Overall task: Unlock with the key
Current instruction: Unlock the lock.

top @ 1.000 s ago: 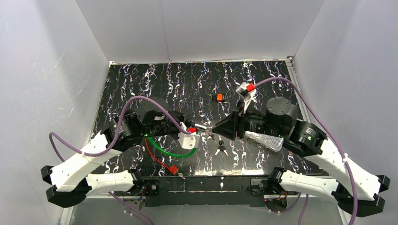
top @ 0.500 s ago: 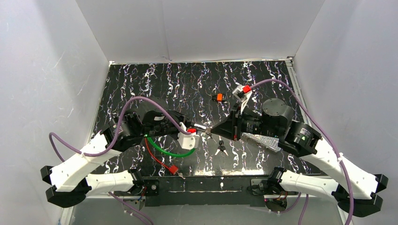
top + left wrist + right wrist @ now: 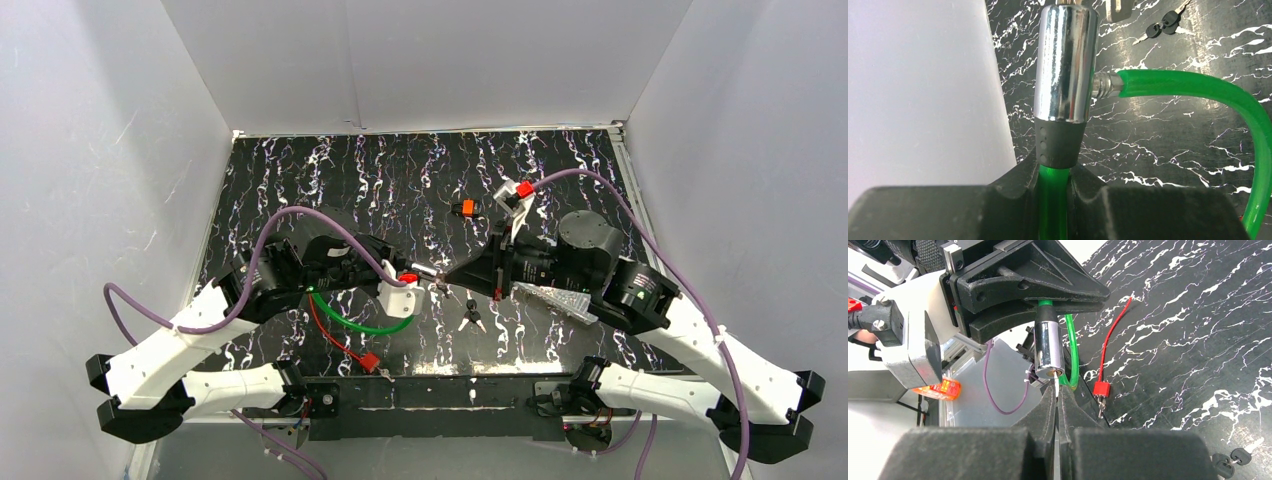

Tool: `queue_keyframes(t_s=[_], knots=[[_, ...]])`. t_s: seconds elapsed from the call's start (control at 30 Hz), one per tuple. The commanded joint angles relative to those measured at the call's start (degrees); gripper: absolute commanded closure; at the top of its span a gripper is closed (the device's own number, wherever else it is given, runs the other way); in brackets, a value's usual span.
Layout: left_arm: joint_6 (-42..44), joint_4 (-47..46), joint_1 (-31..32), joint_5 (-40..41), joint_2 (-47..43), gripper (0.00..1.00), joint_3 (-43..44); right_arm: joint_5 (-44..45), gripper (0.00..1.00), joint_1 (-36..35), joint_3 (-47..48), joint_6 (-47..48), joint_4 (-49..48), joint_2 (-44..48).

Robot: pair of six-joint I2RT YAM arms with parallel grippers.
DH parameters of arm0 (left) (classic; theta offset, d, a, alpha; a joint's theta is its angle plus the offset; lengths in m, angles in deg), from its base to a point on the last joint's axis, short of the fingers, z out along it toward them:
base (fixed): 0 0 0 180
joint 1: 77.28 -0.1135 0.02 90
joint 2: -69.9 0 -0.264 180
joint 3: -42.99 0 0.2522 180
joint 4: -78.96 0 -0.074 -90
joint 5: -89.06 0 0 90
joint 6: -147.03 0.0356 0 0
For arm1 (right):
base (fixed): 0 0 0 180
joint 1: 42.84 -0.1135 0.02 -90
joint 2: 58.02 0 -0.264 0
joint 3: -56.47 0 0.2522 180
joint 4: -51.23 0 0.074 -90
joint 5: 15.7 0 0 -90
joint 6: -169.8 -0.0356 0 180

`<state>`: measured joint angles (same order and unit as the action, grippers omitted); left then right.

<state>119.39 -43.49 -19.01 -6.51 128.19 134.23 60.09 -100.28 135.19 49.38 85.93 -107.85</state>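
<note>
My left gripper (image 3: 1054, 172) is shut on the green cable (image 3: 1198, 85) just below the lock's black collar and holds the chrome lock cylinder (image 3: 1066, 65) out towards the right arm. In the top view the cylinder (image 3: 425, 270) hangs above the table's middle, between both grippers. A thin silver key (image 3: 1055, 382) sticks into the keyhole in the cylinder's end face (image 3: 1049, 347). My right gripper (image 3: 1057, 392) is shut on that key, its fingertips almost touching the cylinder. The key's head is hidden between the pads.
Three black-headed spare keys (image 3: 472, 316) lie on the marbled table below the grippers. A small red block (image 3: 1101, 388) on a red cable lies near the front edge. An orange and black object (image 3: 465, 208) lies further back. The green cable (image 3: 350, 322) loops under the left arm.
My right gripper has stayed shut on the key, and the right arm has shifted slightly left towards the cylinder. The left arm and the lock have stayed still.
</note>
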Motion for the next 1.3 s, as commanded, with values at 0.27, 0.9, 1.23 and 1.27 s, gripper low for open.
queue_keyframes(t_s=[0.27, 0.9, 1.23, 1.27], knots=[[-1.1, -4.2, 0.6, -1.6, -0.3, 1.00, 3.2, -0.7, 0.99, 0.0, -2.7, -5.6, -15.5, -3.0], [20.8, -32.6, 2.5, 6.5, -9.4, 1.00, -14.6, -15.0, 0.99, 11.1, -10.6, -27.1, -32.1, -3.3], [40.9, -47.9, 3.2, 6.6, -9.8, 1.00, -24.5, -22.9, 0.99, 15.9, -13.4, -42.5, -39.3, -7.6], [42.8, -49.6, 3.2, 6.2, -9.9, 1.00, -25.6, -23.7, 0.99, 16.3, -13.9, -44.7, -40.5, -8.1]])
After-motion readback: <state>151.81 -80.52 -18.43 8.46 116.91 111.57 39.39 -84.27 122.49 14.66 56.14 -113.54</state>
